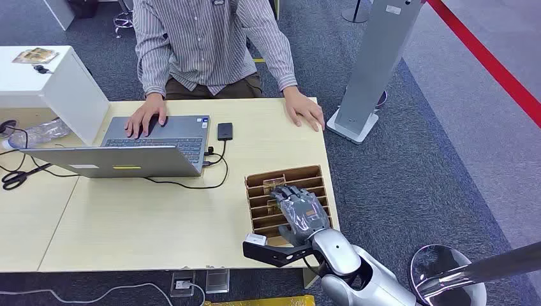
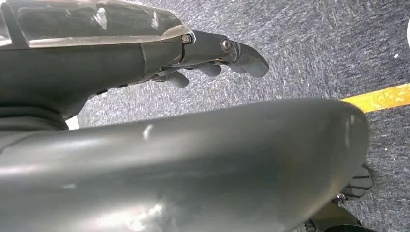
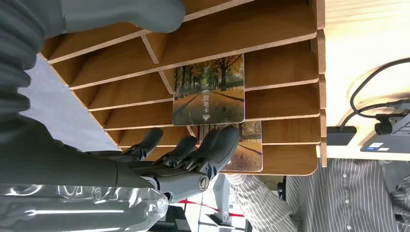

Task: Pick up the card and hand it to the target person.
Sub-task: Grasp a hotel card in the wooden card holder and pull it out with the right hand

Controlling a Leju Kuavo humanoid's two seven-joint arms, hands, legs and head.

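Nearest me, my right hand (image 1: 300, 207) lies palm-down over the wooden slotted rack (image 1: 258, 185) at the worktop's (image 1: 159, 223) front right corner, fingers (image 3: 212, 145) loosely extended and apart, holding nothing. One card (image 3: 209, 92), printed with a tree-lined path, stands in a slot just beyond my fingertips; a second card (image 3: 249, 147) sits two slots away, partly behind my fingers. My left hand (image 2: 212, 60) hangs over grey carpet (image 2: 314, 43), fingers only slightly bent, empty. At the far edge a person (image 1: 210, 38) sits, one hand on a laptop (image 1: 137, 150).
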